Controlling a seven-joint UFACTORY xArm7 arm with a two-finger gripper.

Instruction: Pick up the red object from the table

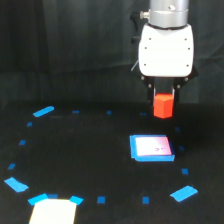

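The small matte red-orange hexagonal block hangs pinched in the tool, directly beneath it, above the black table.

The block is red-orange. The table is black, ringed with bright blue marks. The pad is white, edged blue. The tool is white and black.

One red object, right of centre. One gripper. One blue-edged white square pad, right of centre. One pale flat sheet at the near left edge. Four larger blue tape strips, plus roughly a dozen small blue tape marks ringed on one table.
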